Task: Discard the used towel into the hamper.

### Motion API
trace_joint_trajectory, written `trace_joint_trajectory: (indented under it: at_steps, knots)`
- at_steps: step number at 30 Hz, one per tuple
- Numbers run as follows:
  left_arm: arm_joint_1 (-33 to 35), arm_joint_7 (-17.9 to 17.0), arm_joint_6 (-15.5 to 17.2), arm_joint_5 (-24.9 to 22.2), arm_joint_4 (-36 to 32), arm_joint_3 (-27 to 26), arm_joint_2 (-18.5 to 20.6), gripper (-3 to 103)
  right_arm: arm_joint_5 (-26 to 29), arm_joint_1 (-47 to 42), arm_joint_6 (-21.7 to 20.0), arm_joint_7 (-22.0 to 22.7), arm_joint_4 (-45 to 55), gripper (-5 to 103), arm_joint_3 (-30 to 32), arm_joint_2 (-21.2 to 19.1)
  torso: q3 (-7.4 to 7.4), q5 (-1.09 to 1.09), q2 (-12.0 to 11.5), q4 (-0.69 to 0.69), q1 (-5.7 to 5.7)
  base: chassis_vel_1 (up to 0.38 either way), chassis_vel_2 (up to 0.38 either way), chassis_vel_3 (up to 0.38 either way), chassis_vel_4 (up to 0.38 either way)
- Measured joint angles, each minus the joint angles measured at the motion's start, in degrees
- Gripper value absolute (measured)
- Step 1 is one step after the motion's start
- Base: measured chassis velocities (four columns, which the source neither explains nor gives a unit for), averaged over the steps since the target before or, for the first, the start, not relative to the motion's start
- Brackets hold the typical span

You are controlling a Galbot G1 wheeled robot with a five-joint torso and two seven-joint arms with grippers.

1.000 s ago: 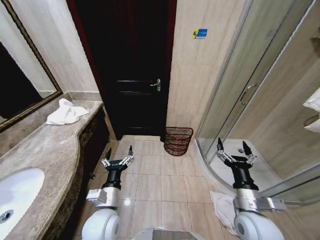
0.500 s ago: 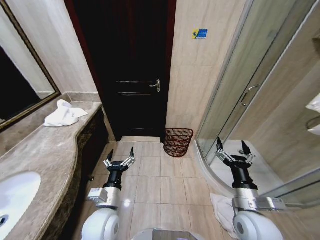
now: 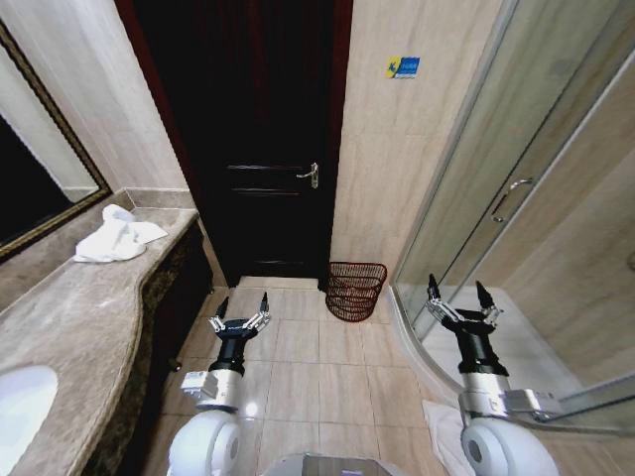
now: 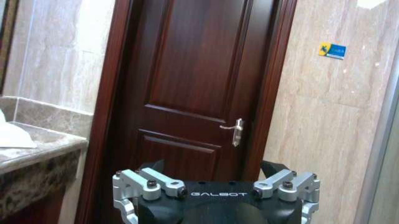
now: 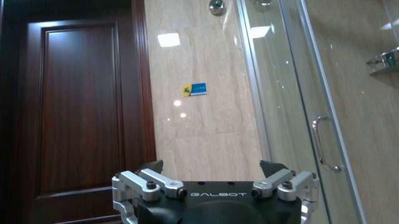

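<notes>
Whole head view shifts over last second: camera moves, grippers stay parked. Left gripper (image 3: 241, 306) and right gripper (image 3: 456, 297) hover over floor, jaws spread wide, empty. Crumpled white towel (image 3: 111, 235) lies on marble counter (image 3: 89, 327), far left of left jaws. Red-brown wire hamper (image 3: 354, 290) stands ahead, between both. Pickup not yet begun.

Hamper (image 3: 355, 290): dark red-brown wire mesh. Towel (image 3: 111, 235): white soft cloth, on polished marble bench (image 3: 69, 317). Door (image 3: 260, 139) beside hamper: glossy dark wood. Floor (image 3: 327, 357): glossy tile.
</notes>
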Motion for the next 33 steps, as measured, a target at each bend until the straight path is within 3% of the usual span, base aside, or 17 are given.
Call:
trace_joint_trajectory:
  at_steps: [15, 20, 23, 27, 33]
  knots:
    - [0.6, -0.6, 0.1, -0.1, -0.1, 0.2, -0.8, 100, -1.6, 0.3, 0.7, -0.9, -0.1, 100, -0.3, 0.1, 0.00, 0.02, 0.0, 0.01, 0.00, -0.187, 0.176, 0.186, -0.185]
    - [0.6, -0.6, -0.6, -0.4, -0.2, 0.0, -1.0, 100, -8.1, 0.5, 3.6, -1.7, -1.4, 100, -0.3, 0.0, 0.00, 0.03, 0.0, 0.00, 0.01, -0.208, 0.228, 0.226, -0.220]
    - [0.7, -0.7, -0.8, -0.5, -0.2, -0.3, -1.0, 101, -9.4, 0.5, 4.4, -2.0, -1.6, 100, -1.1, 0.1, 0.03, -0.01, 0.0, -0.02, 0.10, -0.171, 0.204, 0.155, -0.155]
    - [1.0, -1.6, -0.6, -0.6, -0.6, -0.4, -1.0, 100, -8.7, 0.6, 4.8, -2.2, -1.9, 100, -1.6, 0.2, 0.02, 0.01, 0.0, 0.04, 0.05, -0.072, 0.111, 0.034, -0.041]
    - [0.9, -2.6, 0.1, -0.6, -1.2, -0.2, -1.2, 100, -5.7, 0.5, 4.8, -1.2, -1.8, 100, -1.6, 0.0, -0.02, 0.00, 0.0, -0.01, -0.07, 0.019, -0.032, -0.019, 0.009]
